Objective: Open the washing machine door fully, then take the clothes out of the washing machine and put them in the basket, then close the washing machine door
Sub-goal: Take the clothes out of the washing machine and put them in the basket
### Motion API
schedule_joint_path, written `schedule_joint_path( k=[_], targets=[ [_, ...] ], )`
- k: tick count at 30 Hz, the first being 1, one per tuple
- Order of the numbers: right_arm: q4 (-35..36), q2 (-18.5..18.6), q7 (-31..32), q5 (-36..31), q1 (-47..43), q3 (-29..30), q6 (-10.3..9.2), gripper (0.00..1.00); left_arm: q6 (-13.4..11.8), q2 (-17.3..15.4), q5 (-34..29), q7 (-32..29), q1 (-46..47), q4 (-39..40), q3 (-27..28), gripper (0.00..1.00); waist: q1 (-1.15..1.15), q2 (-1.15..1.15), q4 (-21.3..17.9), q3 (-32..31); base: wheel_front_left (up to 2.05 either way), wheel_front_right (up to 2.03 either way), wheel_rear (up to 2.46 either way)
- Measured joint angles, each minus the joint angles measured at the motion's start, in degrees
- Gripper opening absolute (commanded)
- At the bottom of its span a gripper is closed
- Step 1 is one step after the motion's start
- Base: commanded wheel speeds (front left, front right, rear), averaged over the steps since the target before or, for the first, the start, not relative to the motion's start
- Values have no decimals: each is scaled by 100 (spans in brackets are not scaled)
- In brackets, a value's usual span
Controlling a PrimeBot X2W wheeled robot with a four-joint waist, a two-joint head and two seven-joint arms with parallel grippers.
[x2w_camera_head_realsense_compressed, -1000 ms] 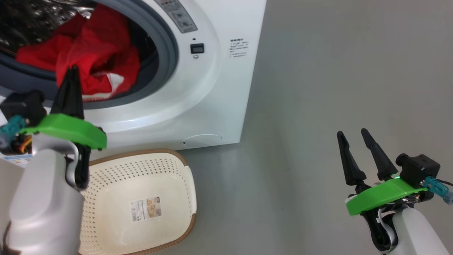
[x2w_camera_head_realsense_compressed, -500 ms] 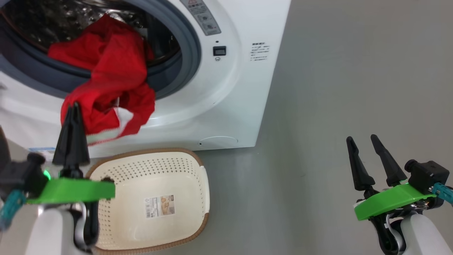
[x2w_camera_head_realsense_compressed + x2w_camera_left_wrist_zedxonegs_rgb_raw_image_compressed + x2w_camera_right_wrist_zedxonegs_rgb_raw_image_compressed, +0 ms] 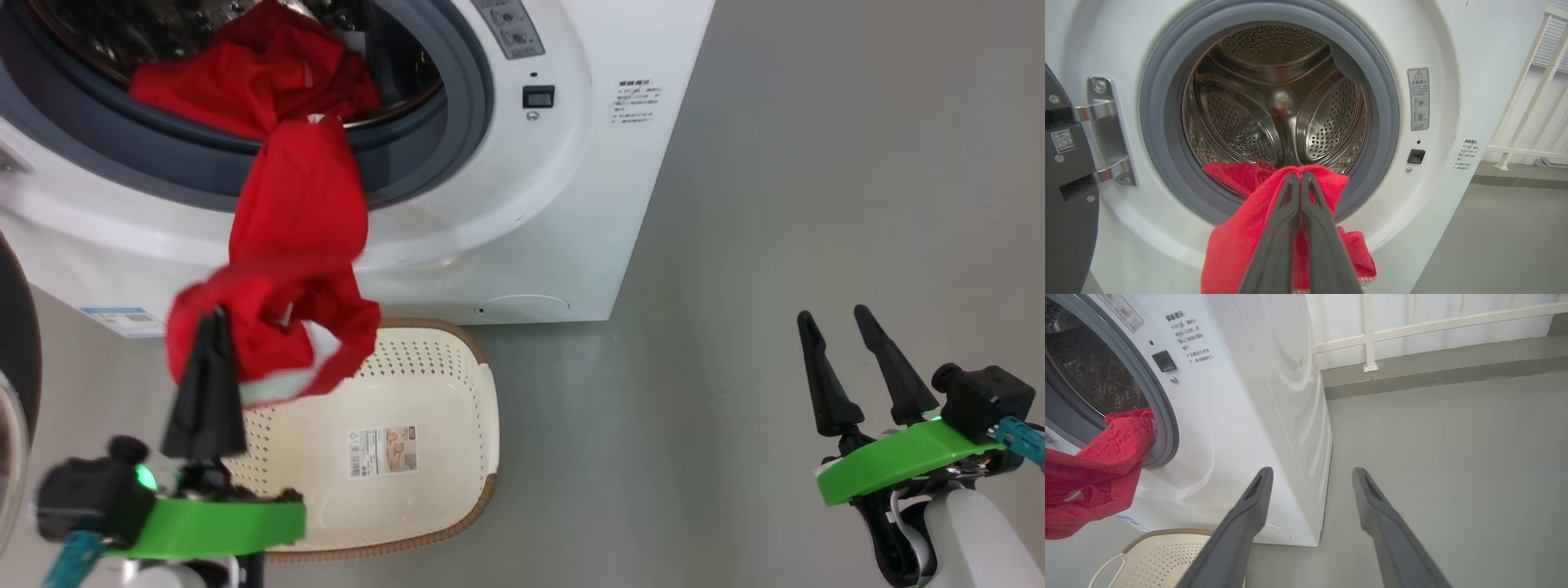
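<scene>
Red fabric of the clothes point(image 3: 290, 220) runs in one long band out of the steel drum point(image 3: 1274, 102), over the grey gasket point(image 3: 1157, 163) and down the white front of the washing machine point(image 3: 571, 204). One part of the clothes lies in the bottom of the drum. The lower end, which has a small white edge, is bunched around the tips of the left tool point(image 3: 214, 314). The two dark fingers of this tool are pressed together with no gap between them, and they pinch the cloth. In the head view the bunch covers the left corner of the basket point(image 3: 457, 490) on the side of the machine; I cannot tell if the cloth touches the brown rim.

The basket stands on the grey floor point(image 3: 775, 204) just in front of the machine, below the round opening, and a paper label point(image 3: 384, 450) lies on its bottom. A blue sticker point(image 3: 114, 320) is low on the front of the machine, left of the hanging cloth.

The washing machine door point(image 3: 1065, 196) is swung open to the left; its black rim shows at the left edge of the left wrist view, fixed by a shiny metal hinge point(image 3: 1106, 130).

The right tool point(image 3: 833, 312) is well apart from the machine, on the right, above the floor. Its fingers are spread wide and hold nothing.
</scene>
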State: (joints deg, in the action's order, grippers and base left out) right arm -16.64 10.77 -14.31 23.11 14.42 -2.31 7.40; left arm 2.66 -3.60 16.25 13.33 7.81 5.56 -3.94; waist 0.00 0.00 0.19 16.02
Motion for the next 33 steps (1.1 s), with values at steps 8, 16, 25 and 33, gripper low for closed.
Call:
schedule_joint_path(
  k=[8,16,25,33],
  targets=[
    [18,-4,0,1,183,-90,0,100,19,65,219,38,39,-1702,-191,0,0,0,-116,194,0,0,0],
    [40,-18,0,1,214,-89,0,100,220,89,305,88,1051,-3971,-190,0,0,0,-258,437,0,0,0],
    [104,-46,0,1,471,-137,0,100,368,85,136,94,2001,-5701,-197,0,0,0,-433,733,0,0,0],
    [133,-145,0,1,510,-259,0,100,417,80,-52,94,2701,-6781,-341,0,0,0,-613,1065,0,0,0]
  ],
)
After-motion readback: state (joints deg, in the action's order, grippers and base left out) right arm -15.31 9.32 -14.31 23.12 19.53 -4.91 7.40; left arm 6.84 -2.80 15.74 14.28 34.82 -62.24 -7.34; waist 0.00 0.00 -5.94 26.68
